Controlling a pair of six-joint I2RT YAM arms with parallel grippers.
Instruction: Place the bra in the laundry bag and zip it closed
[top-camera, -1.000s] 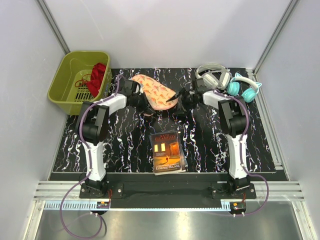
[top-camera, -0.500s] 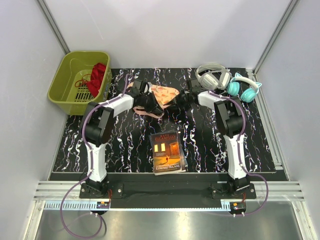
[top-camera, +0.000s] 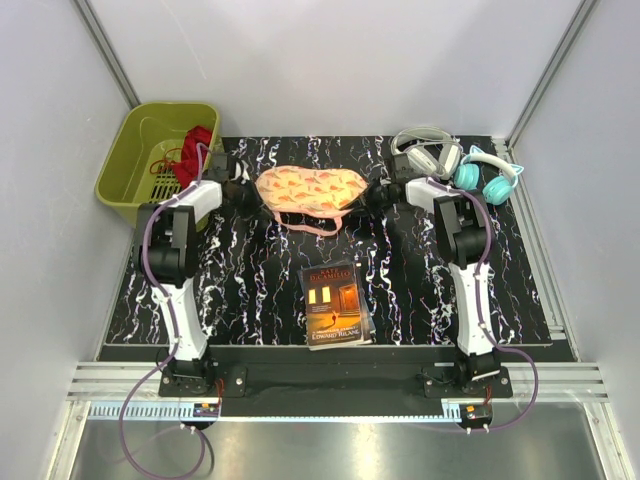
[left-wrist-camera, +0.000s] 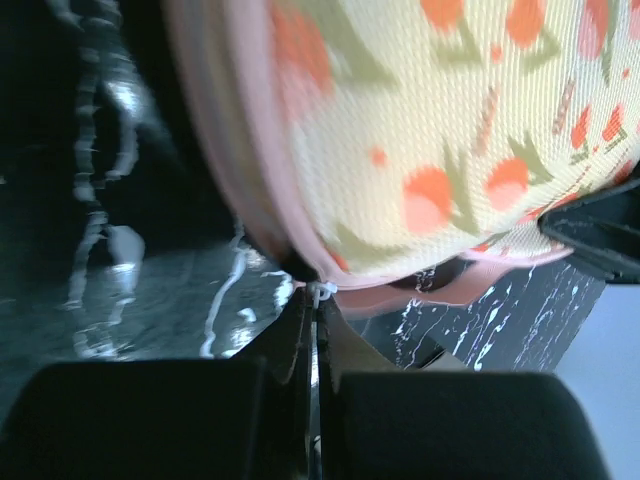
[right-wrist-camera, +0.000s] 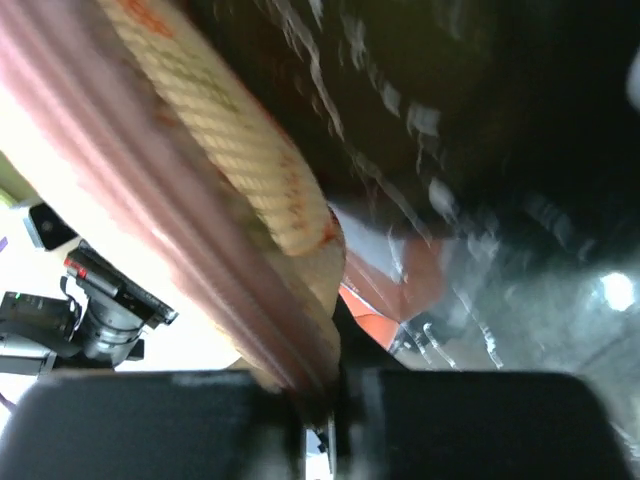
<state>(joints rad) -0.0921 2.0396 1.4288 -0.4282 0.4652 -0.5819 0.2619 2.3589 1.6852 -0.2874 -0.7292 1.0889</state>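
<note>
Left hand (top-camera: 248, 192) and right hand (top-camera: 366, 197) are each pinched shut on opposite ends of the laundry bag (top-camera: 308, 186), stretched between them at the far middle of the surface (top-camera: 400, 290). The bra is not visible; likely it sits inside. To zip well, hold the pink zip edging (left-wrist-camera: 272, 150) taut from one end and draw the pull along evenly; the pull itself I cannot pick out.

— Can you make out your fingertips from above?
— No. My left gripper (top-camera: 246, 193) and right gripper (top-camera: 364, 196) are too small there, their tips lost at the laundry bag (top-camera: 305, 187) ends.
— And the wrist views?
— Blurred. The bag runs out of frame, and its inside is hidden.
</note>
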